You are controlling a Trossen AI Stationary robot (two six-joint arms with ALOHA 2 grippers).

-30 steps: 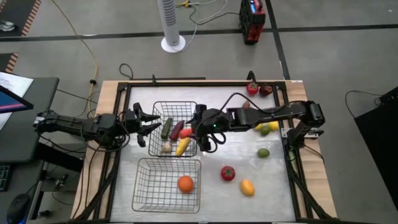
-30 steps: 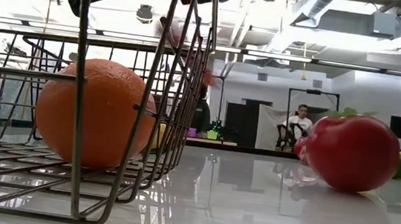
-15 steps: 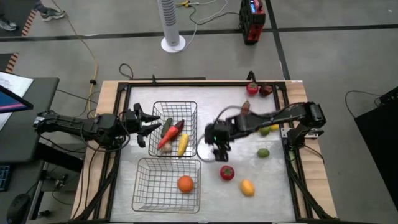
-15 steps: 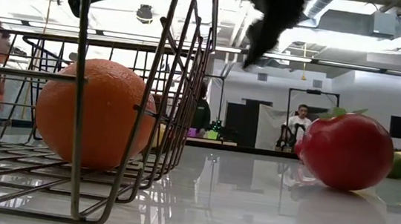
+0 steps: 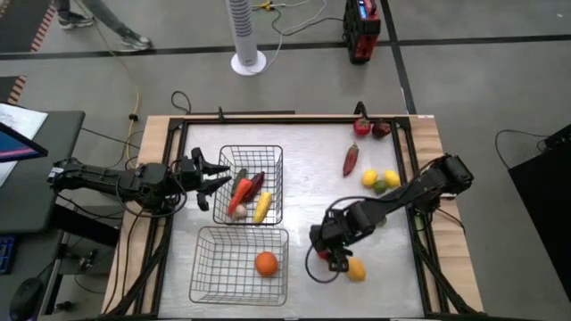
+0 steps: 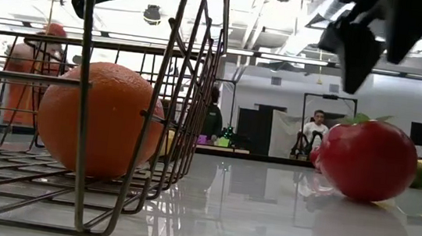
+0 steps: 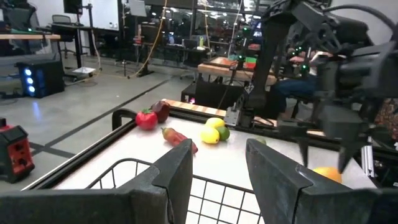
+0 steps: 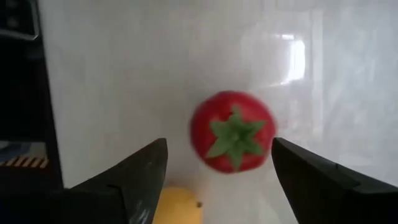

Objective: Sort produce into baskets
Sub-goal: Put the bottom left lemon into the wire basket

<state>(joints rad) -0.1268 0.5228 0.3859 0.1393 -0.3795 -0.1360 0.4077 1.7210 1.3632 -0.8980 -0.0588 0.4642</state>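
Note:
My right gripper is open and hovers above a red tomato with a green stalk, one finger on each side and clear of it. It also shows in the high view and the low view. The tomato rests on the table. A yellow-orange fruit lies beside it. My left gripper is open and empty at the left side of the far basket, which holds an orange-red piece, a dark red one, a yellow one and a pale garlic. The near basket holds an orange.
A red chili, two yellow fruits and a green one lie at the far right. A red and a dark red piece sit by the far edge. A person walks beyond the table.
My right gripper has swung from the far basket's right side toward the table's near edge and a little right, and now stands low over the tomato. The tomato has stayed in place. My left gripper has kept still.

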